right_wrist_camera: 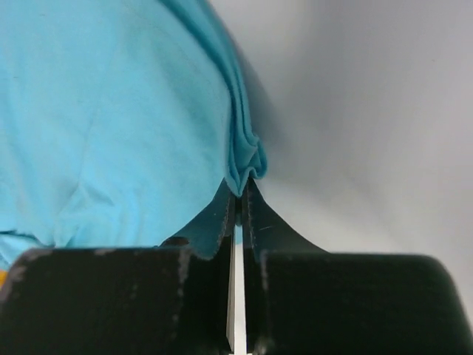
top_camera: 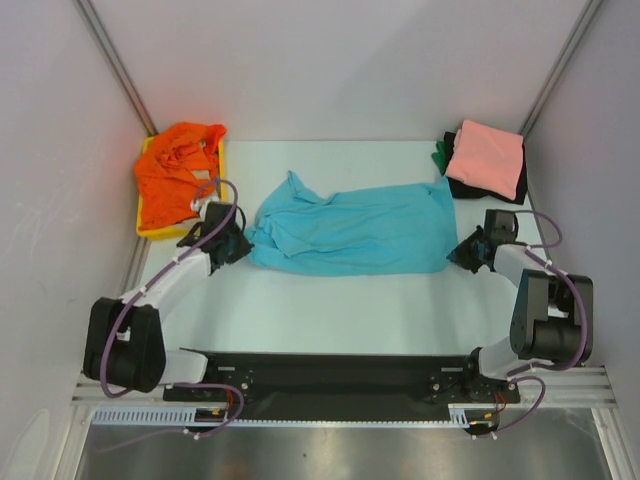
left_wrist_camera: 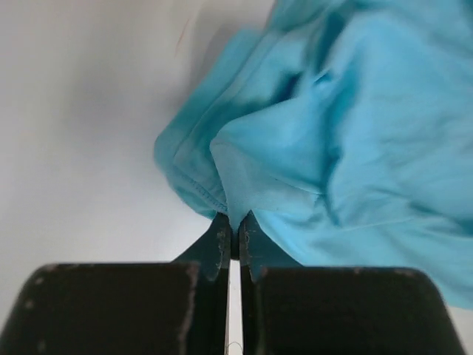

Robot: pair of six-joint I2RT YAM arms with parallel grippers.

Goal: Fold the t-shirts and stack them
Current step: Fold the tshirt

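A turquoise t-shirt [top_camera: 350, 232] lies spread across the middle of the white table, rumpled at its left end. My left gripper [top_camera: 240, 243] is shut on the shirt's left edge; in the left wrist view its jaws pinch a fold of turquoise cloth [left_wrist_camera: 295, 148] at the left gripper [left_wrist_camera: 235, 222]. My right gripper [top_camera: 462, 252] is shut on the shirt's right edge, where the right gripper [right_wrist_camera: 240, 188] clamps a bunched hem of the turquoise t-shirt [right_wrist_camera: 111, 126]. An orange t-shirt [top_camera: 178, 170] is crumpled at the back left. A folded salmon pink t-shirt [top_camera: 486, 157] tops a stack at the back right.
The orange t-shirt sits in a shallow yellow tray [top_camera: 150, 232] by the left wall. Under the pink t-shirt lie a black t-shirt [top_camera: 495, 190] and a green one [top_camera: 440, 155]. Walls close the table on three sides.
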